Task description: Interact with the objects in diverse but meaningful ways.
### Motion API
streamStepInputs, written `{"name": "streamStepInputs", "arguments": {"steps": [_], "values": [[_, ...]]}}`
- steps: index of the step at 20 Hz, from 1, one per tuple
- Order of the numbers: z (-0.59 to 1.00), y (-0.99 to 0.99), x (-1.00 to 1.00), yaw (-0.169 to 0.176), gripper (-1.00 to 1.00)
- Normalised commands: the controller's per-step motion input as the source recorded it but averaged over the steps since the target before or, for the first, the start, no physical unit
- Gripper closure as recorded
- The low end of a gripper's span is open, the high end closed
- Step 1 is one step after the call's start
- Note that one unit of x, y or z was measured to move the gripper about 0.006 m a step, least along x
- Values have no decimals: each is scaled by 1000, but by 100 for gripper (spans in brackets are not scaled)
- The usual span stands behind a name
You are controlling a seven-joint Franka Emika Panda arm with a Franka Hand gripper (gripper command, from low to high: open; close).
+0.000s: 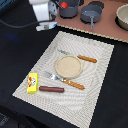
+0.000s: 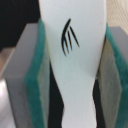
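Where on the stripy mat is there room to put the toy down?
The placemat is bare on the exterior view's right, beyond the plate and knife. It is crowded near the fork, sausage stick and yellow block. The claw holds a white fish.

Fish [image 2: 75, 65] smooth, perhaps plastic; placemat [image 1: 95, 70] woven.
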Motion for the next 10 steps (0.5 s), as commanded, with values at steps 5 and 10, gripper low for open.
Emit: {"name": "streamStepInputs", "arguments": {"steps": [5,10], "values": [[614,565,797,0,100],[649,541,798,0,100]]}}
